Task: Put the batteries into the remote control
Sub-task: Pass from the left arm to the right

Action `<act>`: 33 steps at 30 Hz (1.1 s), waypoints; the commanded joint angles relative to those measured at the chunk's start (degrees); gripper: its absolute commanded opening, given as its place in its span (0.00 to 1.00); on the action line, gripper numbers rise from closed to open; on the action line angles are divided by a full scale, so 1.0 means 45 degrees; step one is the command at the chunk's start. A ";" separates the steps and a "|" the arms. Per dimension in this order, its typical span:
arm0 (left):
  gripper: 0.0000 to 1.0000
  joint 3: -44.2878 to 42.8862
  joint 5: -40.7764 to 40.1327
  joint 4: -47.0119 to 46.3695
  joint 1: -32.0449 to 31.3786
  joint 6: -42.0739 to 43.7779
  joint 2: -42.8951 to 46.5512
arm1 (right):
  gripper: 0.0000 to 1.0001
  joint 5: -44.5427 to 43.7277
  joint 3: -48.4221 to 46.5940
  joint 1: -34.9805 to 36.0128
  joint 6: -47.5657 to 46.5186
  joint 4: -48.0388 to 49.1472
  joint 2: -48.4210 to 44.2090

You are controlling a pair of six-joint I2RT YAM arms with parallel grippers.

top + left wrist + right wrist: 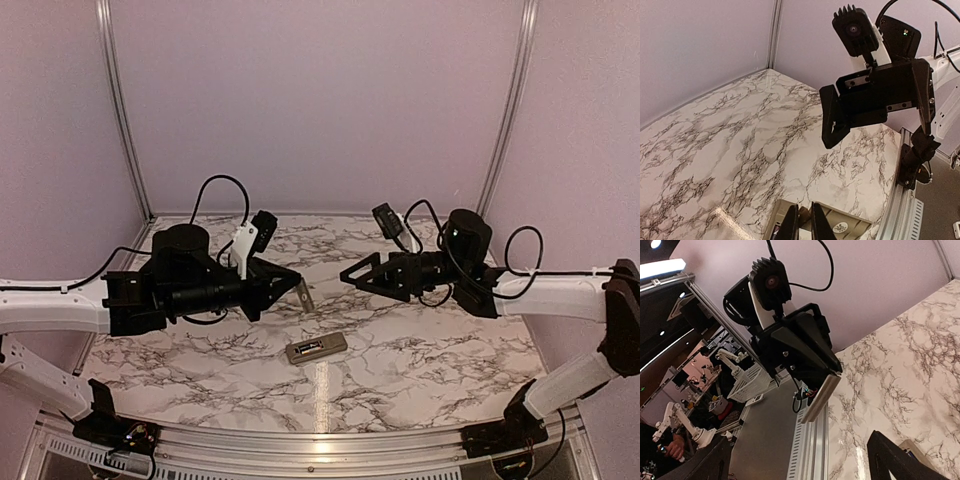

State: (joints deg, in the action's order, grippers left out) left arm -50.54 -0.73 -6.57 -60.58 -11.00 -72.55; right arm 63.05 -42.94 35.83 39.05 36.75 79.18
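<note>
The remote control (316, 349) lies flat on the table (430, 350), near the middle and toward the near edge. It is a slim rectangle turned slightly askew, with its grey-tan back up and a darker patch at its left end. The batteries are too small to make out.

Just above and left of it hangs the left gripper (298, 286). Its fingers are pinched together on a cover plate (306, 297), a thin, flat, pale grey piece that slants down out of the fingertips, clear of the table. In the right wrist view the plate shows a smooth face and straight edges.

The right gripper (348, 272) faces it from the right at about the same height. Its dark fingers are spread wide with nothing between them, and a small gap separates the two grippers.

The table is glossy white marble veined in grey, and bare marble surrounds the remote on all sides. A ribbed aluminium rail (320, 447) runs along the near edge. Plain lilac walls (320, 100) close the left, far and right sides, joined by metal corner posts.
</note>
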 commanded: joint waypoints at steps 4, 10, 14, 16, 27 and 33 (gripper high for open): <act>0.08 0.1688 0.1950 -0.5232 0.0004 0.0975 0.1365 | 0.88 0.0741 -0.1148 0.1563 0.0442 0.0683 0.0991; 0.09 0.1748 0.2039 -0.5286 -0.0049 0.1410 0.1415 | 0.84 0.0692 -0.1691 0.2141 0.1560 0.2042 0.1899; 0.09 0.1990 0.2084 -0.5860 -0.0108 0.1527 0.1492 | 0.78 0.0863 -0.1430 0.2271 0.4030 0.5646 0.2728; 0.08 0.1995 0.1872 -0.5937 -0.0113 0.1557 0.1487 | 0.76 0.0928 -0.1266 0.2271 0.5968 0.8279 0.3282; 0.09 0.1837 0.1645 -0.5240 -0.0246 0.2248 0.1416 | 0.66 0.0988 -0.1799 0.2551 0.9564 1.2366 0.4805; 0.08 0.1851 0.1419 -0.5013 -0.0274 0.2387 0.1490 | 0.65 0.0952 -0.1753 0.2623 0.6943 0.9277 0.3821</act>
State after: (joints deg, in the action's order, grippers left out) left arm -42.15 6.85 -30.48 -61.54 -1.67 -66.76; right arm 66.87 -48.93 47.07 77.36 74.06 100.07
